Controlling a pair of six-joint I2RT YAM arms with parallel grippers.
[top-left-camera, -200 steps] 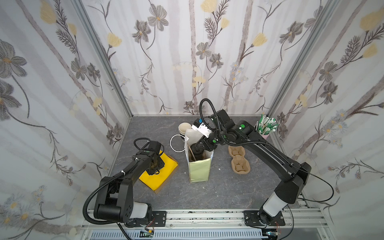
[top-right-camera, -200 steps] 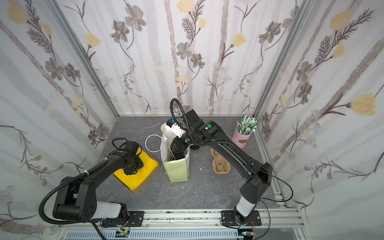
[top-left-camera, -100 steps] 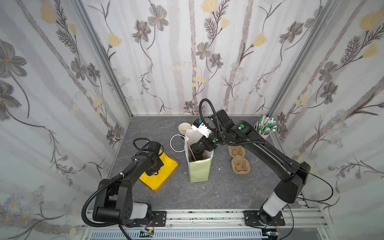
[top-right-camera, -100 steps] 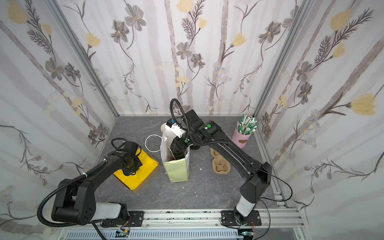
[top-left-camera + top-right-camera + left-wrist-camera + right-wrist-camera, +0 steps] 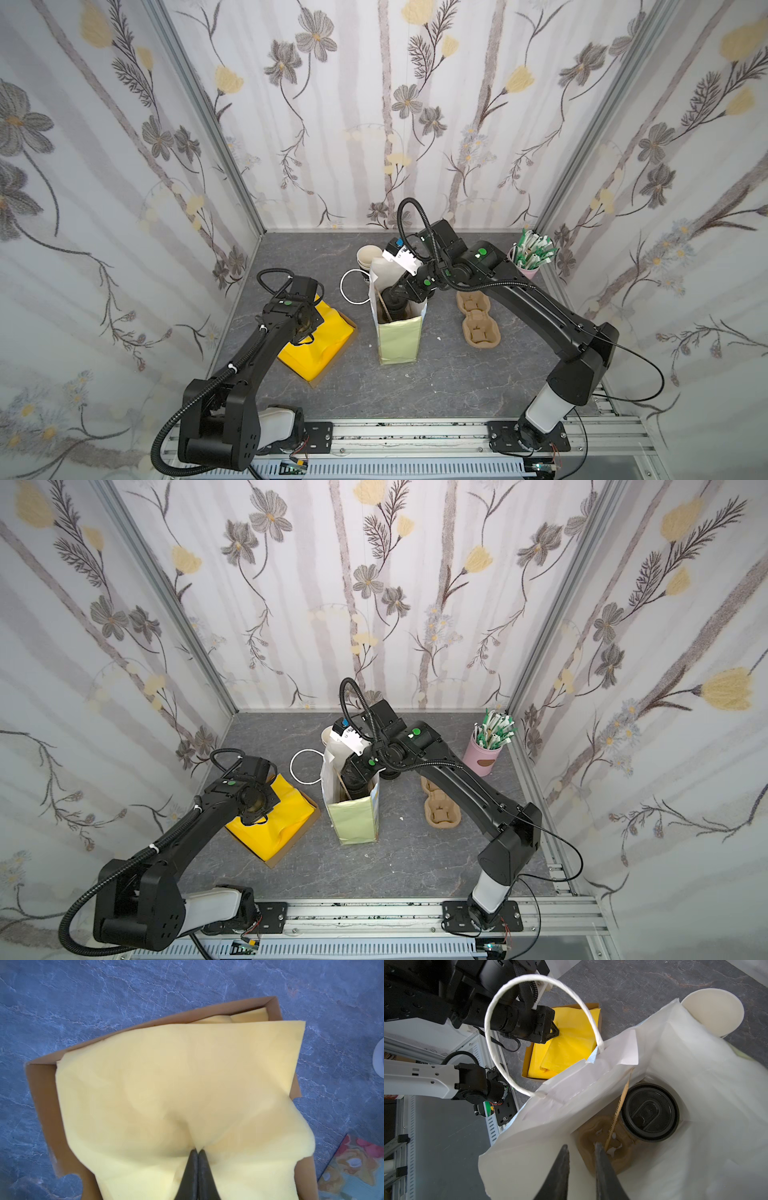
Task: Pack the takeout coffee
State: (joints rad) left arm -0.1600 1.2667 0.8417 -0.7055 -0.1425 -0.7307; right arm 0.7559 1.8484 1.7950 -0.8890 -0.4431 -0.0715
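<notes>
Top views: bag (image 5: 399, 336) stands centre of worktop (image 5: 457, 374). Napkin (image 5: 328, 347) at its 9 o'clock, your left claw (image 5: 306, 337) on it; right claw (image 5: 392, 296) in bag mouth.
Left wrist: claw pinched shut on napkin fold.
Right wrist: claw narrow, empty. Lidded coffee (image 5: 651, 1112) upright inside bag, in carrier (image 5: 600, 1136).

Perhaps lettering on stirrer wrapper (image 5: 618, 1109); nothing legible

One bag (image 5: 399, 340); one lidded cup (image 5: 651, 1112); one napkin box (image 5: 41, 1088); one pink holder (image 5: 482, 759).
</notes>
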